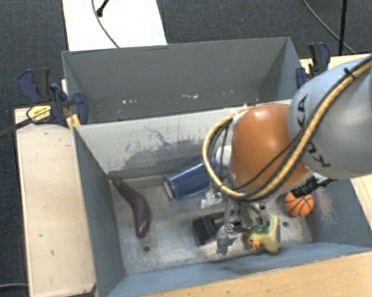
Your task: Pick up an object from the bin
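My grey arm (352, 131) reads KUKA; I see yellow-black cables (207, 155) looping the round orange cover (260, 145), metal gripper (229, 240) below it.

Dark lettering "KUKA" is printed along the grey casing of the arm (348, 124), at the right. No other text can be read.

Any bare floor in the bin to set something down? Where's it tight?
Bare bin floor in the view's lower left, bordered by the dark purple curved piece, the blue can and the black block. Crowded lower right: the gripper hangs by the black block and a yellow-green toy, with the orange ball close behind.
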Robot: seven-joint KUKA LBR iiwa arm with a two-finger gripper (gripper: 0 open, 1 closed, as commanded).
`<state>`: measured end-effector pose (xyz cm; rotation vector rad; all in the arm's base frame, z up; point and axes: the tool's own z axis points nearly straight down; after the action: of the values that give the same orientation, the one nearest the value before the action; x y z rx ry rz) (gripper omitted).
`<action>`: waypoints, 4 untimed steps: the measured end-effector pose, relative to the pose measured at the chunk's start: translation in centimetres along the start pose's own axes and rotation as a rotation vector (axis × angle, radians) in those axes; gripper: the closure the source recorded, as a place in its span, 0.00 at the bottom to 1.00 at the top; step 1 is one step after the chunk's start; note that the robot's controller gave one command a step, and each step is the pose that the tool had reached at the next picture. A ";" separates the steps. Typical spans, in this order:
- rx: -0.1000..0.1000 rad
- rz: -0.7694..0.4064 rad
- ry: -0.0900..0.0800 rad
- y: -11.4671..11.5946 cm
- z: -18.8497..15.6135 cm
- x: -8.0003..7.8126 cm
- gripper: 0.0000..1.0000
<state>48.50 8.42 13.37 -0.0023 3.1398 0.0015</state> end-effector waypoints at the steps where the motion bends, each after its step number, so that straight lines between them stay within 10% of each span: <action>1: -0.002 0.032 -0.007 -1.5 3.5 -0.1 0.00; 3: -0.007 0.281 -0.004 -2.7 6.0 -0.6 0.00; 4: 0.000 0.159 -0.006 -2.8 5.8 -0.5 0.00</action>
<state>49.02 5.65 7.56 0.2462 3.1239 0.0022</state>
